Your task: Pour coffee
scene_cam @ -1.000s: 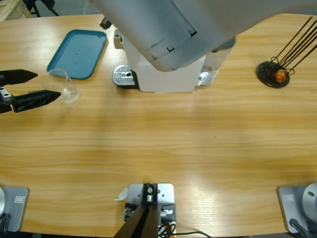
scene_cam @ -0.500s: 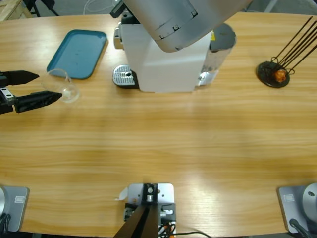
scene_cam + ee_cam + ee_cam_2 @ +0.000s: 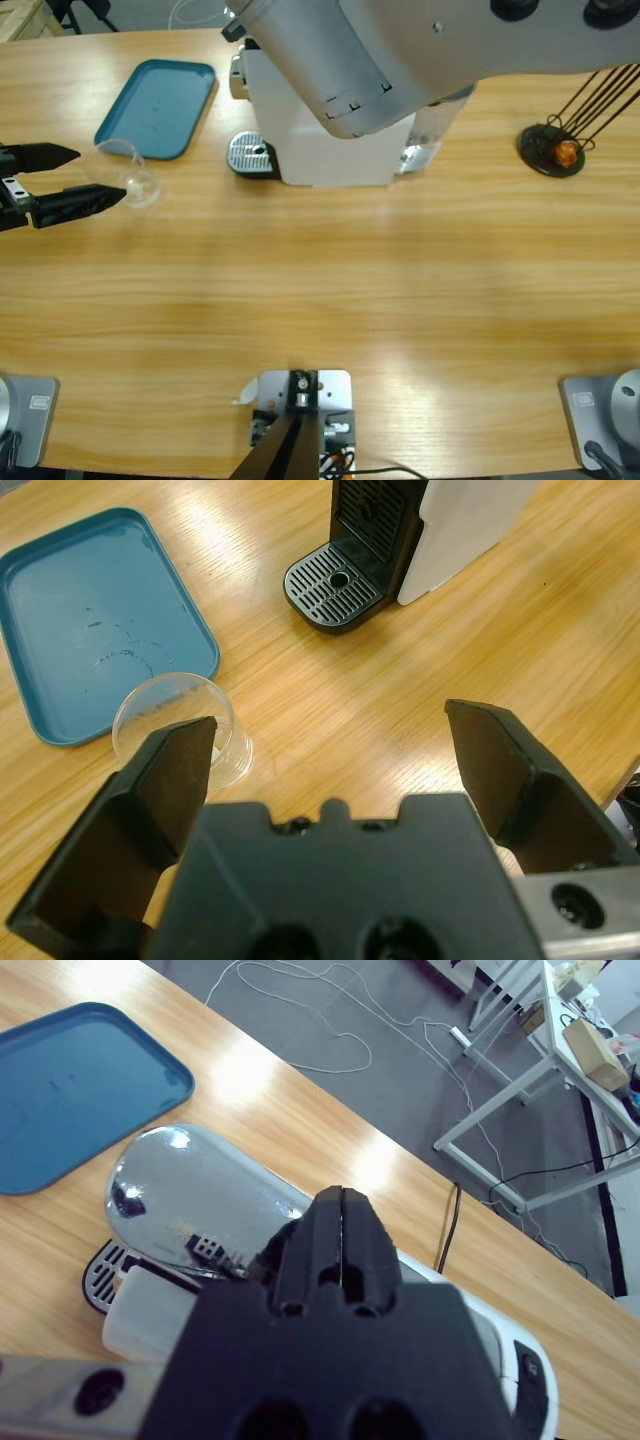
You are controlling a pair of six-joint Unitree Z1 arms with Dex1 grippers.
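Wooden worktop (image 3: 320, 290) carries a clear, coffee-less glass (image 3: 130, 175) near its left edge, just beside a teal tray (image 3: 157, 106); left tool (image 3: 85, 175) gapes wide near it; right tool (image 3: 342, 1222), closed, hovers above the coffee machine (image 3: 325, 135).

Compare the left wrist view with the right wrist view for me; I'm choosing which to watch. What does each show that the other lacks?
Only the left wrist view shows the empty clear glass beside the open left gripper. Only the right wrist view shows the shut right gripper above the machine's chrome lever, plus the floor with a white cable. Both show the blue tray, the coffee machine and its drip grille.
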